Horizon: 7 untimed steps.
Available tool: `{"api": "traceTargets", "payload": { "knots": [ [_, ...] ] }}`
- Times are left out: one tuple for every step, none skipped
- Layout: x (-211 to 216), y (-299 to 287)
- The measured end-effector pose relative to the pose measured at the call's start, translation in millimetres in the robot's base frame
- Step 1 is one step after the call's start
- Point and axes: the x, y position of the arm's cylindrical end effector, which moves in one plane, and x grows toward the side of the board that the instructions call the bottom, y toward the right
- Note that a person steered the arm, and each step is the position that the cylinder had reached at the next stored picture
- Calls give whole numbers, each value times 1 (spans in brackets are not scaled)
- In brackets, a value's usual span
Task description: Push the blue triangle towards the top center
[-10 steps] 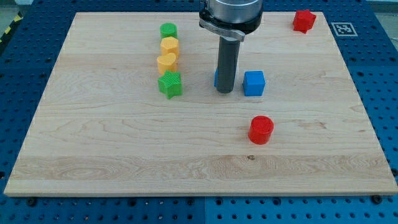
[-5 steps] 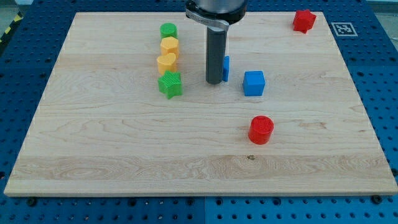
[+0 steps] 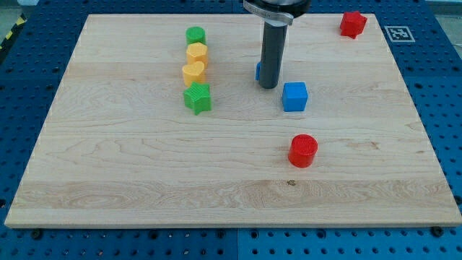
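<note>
My tip (image 3: 268,87), a bare rod grasping nothing, sits just near-right of the blue triangle (image 3: 258,70), mostly hidden behind it; top center lies farther.

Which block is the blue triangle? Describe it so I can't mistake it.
Start at the dark rod above the wooden board's middle. My tip stands right in front of the blue triangle; only a blue sliver shows at the rod's left edge. The fully visible blue cube sits lower right.
</note>
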Motion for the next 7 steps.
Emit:
{"api": "traceTargets", "payload": {
  "knots": [
    [-8,0],
    [-17,0],
    [-29,0],
    [-39,0],
    [-50,0],
    [-60,0],
    [-60,0]
  ]
}}
